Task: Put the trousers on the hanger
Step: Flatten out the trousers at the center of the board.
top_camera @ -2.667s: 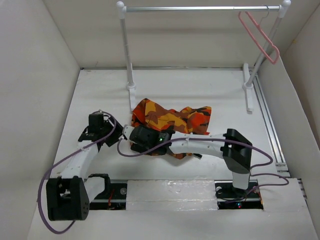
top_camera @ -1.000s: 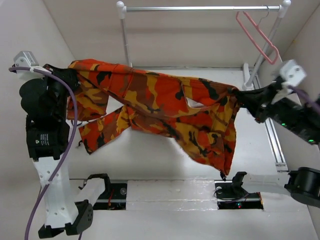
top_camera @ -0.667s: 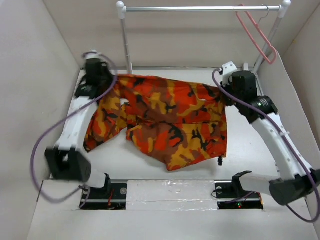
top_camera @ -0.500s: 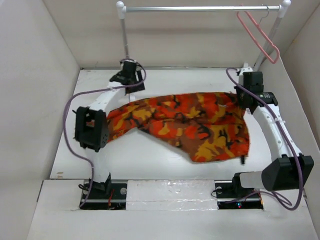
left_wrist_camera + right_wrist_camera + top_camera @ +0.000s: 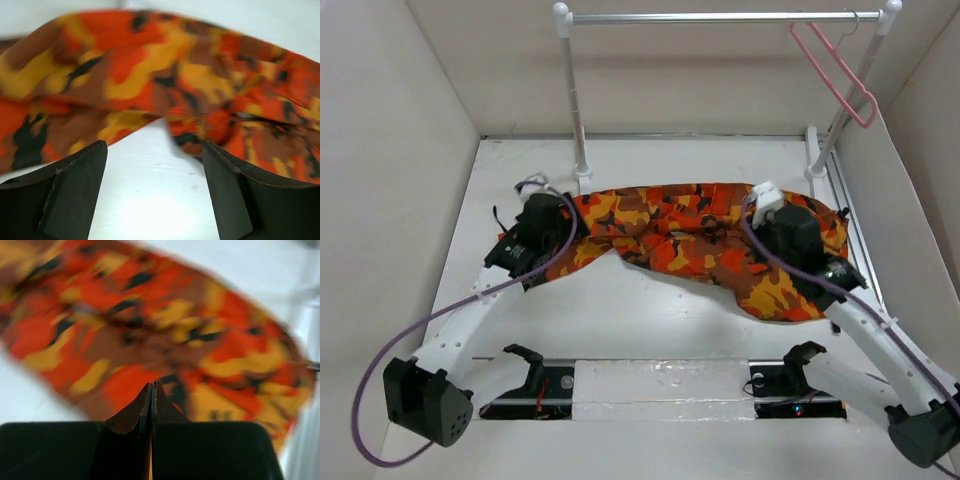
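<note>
the trousers (image 5: 700, 240) are now lying let go, a folded band across mid frame, no longer stretched between the arms. the left gripper (image 5: 154, 150) is hanging wide by their left end; the right gripper (image 5: 151, 390) is sitting pressed together on nothing. the hanger (image 5: 835, 75) is waiting upper right, untouched.

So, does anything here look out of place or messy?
Only the trousers: they lie bunched in a crumpled strip across the table, while the pink hanger hangs bare at the right end of the rail.
</note>
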